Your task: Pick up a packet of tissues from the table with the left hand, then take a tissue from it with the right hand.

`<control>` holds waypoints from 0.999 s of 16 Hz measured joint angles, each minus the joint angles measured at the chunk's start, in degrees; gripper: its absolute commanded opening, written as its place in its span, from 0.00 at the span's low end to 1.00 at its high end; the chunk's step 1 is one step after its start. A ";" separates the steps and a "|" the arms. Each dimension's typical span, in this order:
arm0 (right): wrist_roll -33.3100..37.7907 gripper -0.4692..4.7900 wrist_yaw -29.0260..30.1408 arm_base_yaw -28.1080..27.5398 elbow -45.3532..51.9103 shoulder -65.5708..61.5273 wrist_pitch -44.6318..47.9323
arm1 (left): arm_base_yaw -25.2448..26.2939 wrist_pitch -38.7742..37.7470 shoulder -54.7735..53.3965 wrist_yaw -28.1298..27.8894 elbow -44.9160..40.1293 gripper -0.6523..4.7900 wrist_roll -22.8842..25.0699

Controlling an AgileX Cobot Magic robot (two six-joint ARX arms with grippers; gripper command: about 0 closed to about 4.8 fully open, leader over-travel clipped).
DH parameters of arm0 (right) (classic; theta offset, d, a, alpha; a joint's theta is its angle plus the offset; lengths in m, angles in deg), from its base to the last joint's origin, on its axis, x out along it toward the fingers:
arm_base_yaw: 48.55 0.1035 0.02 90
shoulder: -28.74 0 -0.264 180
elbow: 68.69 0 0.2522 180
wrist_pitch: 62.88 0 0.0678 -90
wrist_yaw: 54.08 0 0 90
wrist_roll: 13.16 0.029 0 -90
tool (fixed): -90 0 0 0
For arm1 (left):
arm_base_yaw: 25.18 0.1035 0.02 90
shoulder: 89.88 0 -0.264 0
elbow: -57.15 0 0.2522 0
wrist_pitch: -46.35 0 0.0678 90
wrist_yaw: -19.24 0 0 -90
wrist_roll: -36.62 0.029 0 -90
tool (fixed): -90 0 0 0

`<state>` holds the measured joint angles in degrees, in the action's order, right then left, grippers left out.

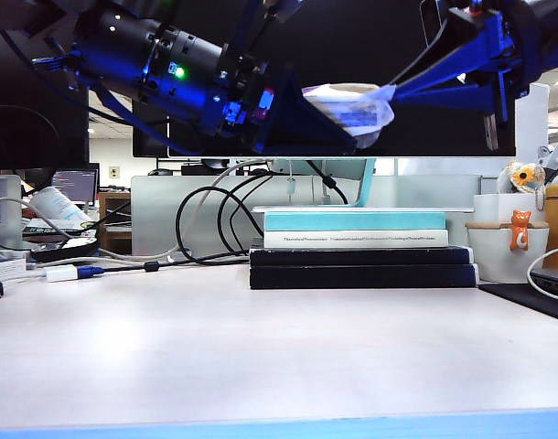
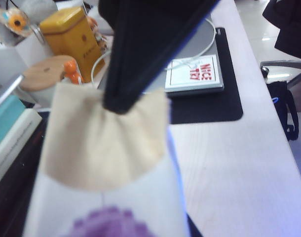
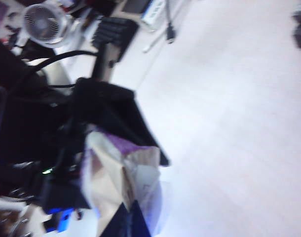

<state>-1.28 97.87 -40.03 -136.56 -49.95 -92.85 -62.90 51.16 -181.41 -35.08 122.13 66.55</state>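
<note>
My left gripper [image 1: 338, 128], a dark wedge on the black arm with the green light, is shut on the packet of tissues [image 1: 352, 108] and holds it high above the table [image 1: 261, 347]. In the left wrist view the packet [image 2: 140, 202] is whitish with a purple patch, and it hides the left jaws. A beige tissue [image 2: 101, 148] sticks out of its end. My right gripper [image 1: 395, 89], blue and pointed, reaches in from the right, and its tip [image 2: 122, 104] is shut on the tissue's free edge. The right wrist view shows the shut gripper [image 3: 131, 217] against the tissue [image 3: 108, 190].
A stack of books [image 1: 361, 251] lies at the back middle, with cables [image 1: 206, 219] to its left. A white cup with an orange figure [image 1: 508, 242], a yellow tin [image 2: 74, 34] and a black mat [image 2: 209, 106] are at the right. A small fan [image 3: 44, 22] stands far back.
</note>
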 measured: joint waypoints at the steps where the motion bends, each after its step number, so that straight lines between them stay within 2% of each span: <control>1: -0.24 0.08 -0.92 0.00 0.00 0.00 -0.02 | 0.00 -0.22 0.00 -0.46 0.00 0.50 0.04; 5: -1.03 0.08 -3.48 0.00 0.00 0.00 0.02 | 0.39 -0.59 0.00 -2.97 0.00 0.50 0.04; 6: -1.01 0.08 -0.31 -0.17 0.00 0.00 0.42 | 0.37 0.22 -0.02 -4.35 -0.04 0.49 0.04; 7: -0.87 0.08 0.98 -0.20 0.00 0.00 0.77 | 0.39 0.76 -0.02 -4.42 -0.04 0.38 0.02; 11: 1.86 0.08 3.96 -0.24 0.00 0.00 1.64 | 0.37 2.12 0.00 -5.90 -0.07 0.36 -1.55; 16: 9.35 0.08 6.25 -0.17 0.00 0.00 9.03 | 0.24 2.01 0.00 -8.92 0.00 0.36 -2.60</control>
<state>8.07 104.12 -40.21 -136.56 -49.95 -83.82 -62.66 53.17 -181.41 -44.00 122.13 63.95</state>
